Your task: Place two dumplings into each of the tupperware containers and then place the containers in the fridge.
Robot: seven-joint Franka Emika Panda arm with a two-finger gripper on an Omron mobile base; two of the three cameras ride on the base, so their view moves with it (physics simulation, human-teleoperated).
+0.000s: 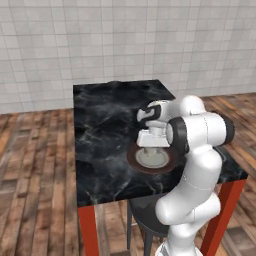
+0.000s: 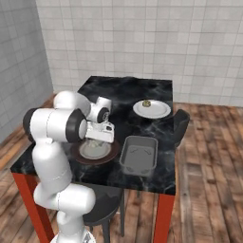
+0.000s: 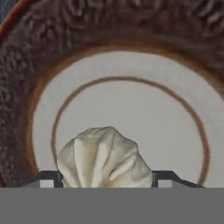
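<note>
The two-finger claw (image 3: 105, 180) hangs low over the round brown-rimmed plate (image 3: 26, 78) with a pale centre, near the front edge of the black marble table with red legs (image 1: 105, 130). In the hand view, a small pale pleated dumpling (image 3: 104, 157) sits between the two dark finger tips (image 3: 49, 178), one tip at each side of it. The jaws stand fairly wide, about as wide as the dumpling, but I cannot tell if the tips already touch it or if they grip it. The dumpling rests on the pale middle of this plate.

I count two dumplings: the one at the claw, and a second dumpling with a darker top (image 2: 147, 103) on a round white plate (image 2: 159, 112) farther back on the table. There are two plates and one darker grey rectangular tupperware container (image 2: 139, 155), which lies just beside the brown-rimmed plate and looks empty.

The right base view shows the white plate, its dumpling and the container; in the left base view the arm covers that side. The pleats of the near dumpling are clear in the hand view, while in both base views the hand hides it.
</note>
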